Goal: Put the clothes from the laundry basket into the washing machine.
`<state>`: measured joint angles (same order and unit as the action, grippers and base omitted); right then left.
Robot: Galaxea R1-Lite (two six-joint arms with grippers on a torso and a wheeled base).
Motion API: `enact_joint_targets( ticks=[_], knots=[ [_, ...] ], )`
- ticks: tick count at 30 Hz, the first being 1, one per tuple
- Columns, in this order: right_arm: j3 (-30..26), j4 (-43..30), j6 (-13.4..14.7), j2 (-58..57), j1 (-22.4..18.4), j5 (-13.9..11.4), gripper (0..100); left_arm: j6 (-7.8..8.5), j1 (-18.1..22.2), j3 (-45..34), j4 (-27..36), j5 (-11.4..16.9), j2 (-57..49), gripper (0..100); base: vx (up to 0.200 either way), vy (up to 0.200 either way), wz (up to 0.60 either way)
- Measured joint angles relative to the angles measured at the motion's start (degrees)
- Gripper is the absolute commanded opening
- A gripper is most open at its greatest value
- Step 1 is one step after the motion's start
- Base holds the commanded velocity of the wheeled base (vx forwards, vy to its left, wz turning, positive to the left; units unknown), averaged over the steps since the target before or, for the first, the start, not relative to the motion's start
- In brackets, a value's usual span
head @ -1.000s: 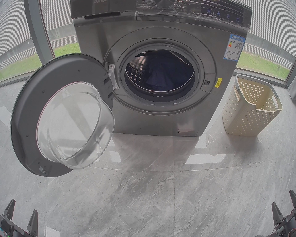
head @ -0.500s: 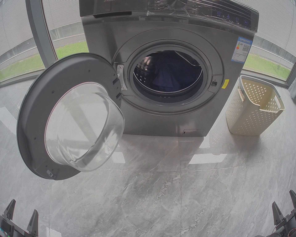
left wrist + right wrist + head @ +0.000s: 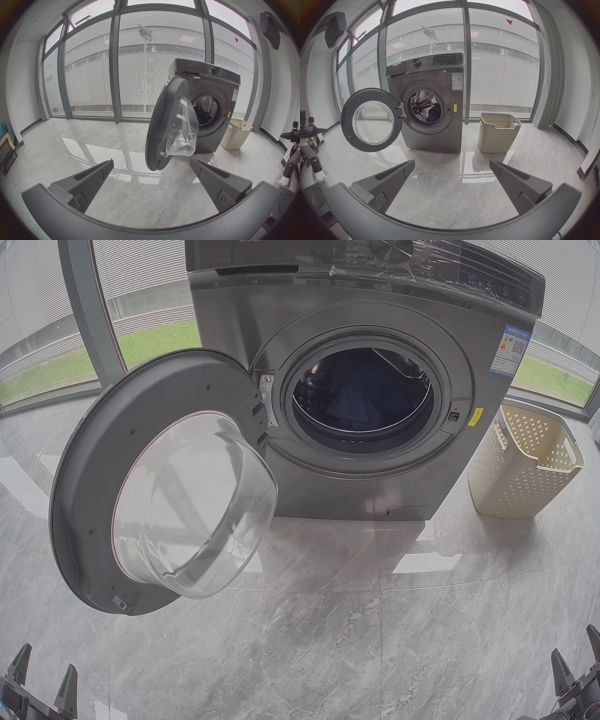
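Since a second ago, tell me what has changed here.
Only the robot moved: the scene in the head view slid right together. The washing machine, its open door and the laundry basket stayed put; left gripper and right gripper stayed low, fingers open, empty.

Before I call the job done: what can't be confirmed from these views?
- Laundry basket floor: head view, hidden by its own near wall; right wrist view is side-on.
- Dark clothes in the drum: head view, too shadowed to count.
- Drum, left wrist view: partly covered by the open door.
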<state>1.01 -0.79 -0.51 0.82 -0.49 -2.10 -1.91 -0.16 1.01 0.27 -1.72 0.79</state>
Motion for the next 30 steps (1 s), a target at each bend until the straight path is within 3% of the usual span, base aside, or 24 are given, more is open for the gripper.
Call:
enact_joint_targets(
  ticks=[6, 14, 20, 30],
  knots=[
    [0.0, 0.0, 0.0, 0.0, 0.0, 0.0, 100, 0.00, 0.0, 0.0, 0.0, 0.0, 0.0, 100, 0.000, 0.200, 0.00],
    [0.0, 0.0, -0.1, 0.0, -0.1, -0.1, 100, 0.09, 0.0, 0.0, 0.0, 0.0, 0.0, 100, 0.000, 0.000, 0.00],
    [0.0, 0.0, -0.1, 0.0, -0.1, -0.1, 100, 0.09, 0.0, 0.0, 0.0, 0.1, 0.1, 100, -0.200, 0.000, 0.00],
    [0.0, 0.0, -0.1, 0.0, -0.1, 0.0, 100, 0.57, 0.0, 0.0, -0.1, -0.1, 0.1, 100, 0.000, 0.000, 0.00]
  ],
)
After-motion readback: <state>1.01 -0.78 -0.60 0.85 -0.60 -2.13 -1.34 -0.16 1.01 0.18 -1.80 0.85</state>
